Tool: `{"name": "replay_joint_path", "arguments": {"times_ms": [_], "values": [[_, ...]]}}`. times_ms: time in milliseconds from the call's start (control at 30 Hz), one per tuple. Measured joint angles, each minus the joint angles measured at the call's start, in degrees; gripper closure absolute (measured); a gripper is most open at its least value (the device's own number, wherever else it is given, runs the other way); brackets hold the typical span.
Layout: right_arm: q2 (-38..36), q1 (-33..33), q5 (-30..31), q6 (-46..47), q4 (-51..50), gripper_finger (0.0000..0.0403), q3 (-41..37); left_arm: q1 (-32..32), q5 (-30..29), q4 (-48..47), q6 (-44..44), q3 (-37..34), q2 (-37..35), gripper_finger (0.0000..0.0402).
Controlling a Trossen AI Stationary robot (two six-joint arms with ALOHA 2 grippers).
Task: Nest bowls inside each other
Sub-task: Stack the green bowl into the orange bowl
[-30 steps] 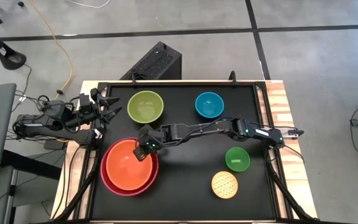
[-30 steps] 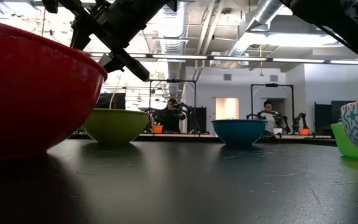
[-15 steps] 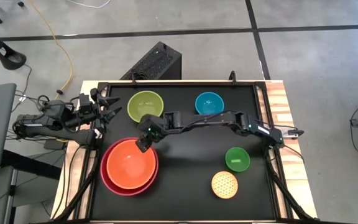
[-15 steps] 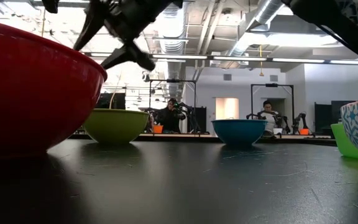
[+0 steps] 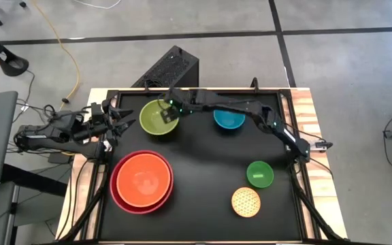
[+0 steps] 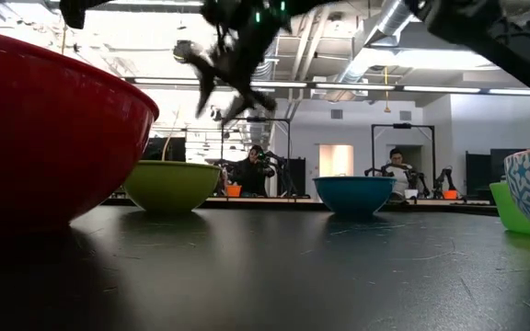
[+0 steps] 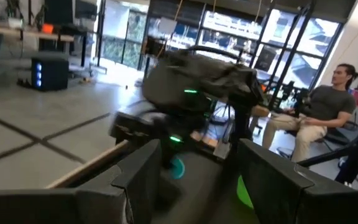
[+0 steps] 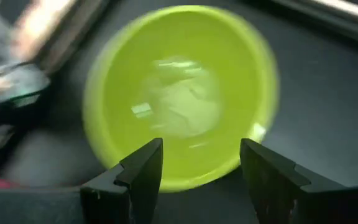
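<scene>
The orange bowl [image 5: 141,178] sits nested in the red bowl [image 5: 122,200] at the near left. At the far side, the lime green bowl [image 5: 154,117] and the blue bowl [image 5: 229,117] stand on their bases. The small bright green bowl [image 5: 259,174] and the yellow lattice bowl [image 5: 246,201] stand at the near right. My right gripper [image 8: 197,168] hovers open above the lime bowl [image 8: 179,93], over its right part [image 5: 169,113], pointing slantwise down. My left gripper [image 5: 118,119] waits open at the table's left edge, empty.
A raised black frame [image 5: 288,116] borders the dark table top. A black box [image 5: 171,68] lies on the floor beyond the far edge. People sit in the room behind the table [image 6: 398,170]. Bare table top [image 5: 209,170] lies between the bowl groups.
My right gripper has left the orange bowl's far rim. It has swung toward the far edge, rising a little, and now hangs over the lime green bowl. The orange bowl stays nested in the red one.
</scene>
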Motion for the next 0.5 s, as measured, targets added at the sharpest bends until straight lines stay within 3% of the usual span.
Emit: {"name": "replay_joint_path", "arguments": {"times_ms": [233, 500], "values": [[4.8, -4.7, -1.4, -3.1, 2.6, 0.0173, 0.0, 0.0, -2.8, -2.6, -4.0, 0.0, 0.0, 0.0199], [9.3, -5.0, -7.0, -5.6, 5.1, 0.0173, 0.0, 0.0, -3.6, -3.9, -7.4, 0.0, 0.0, 0.0199]]}}
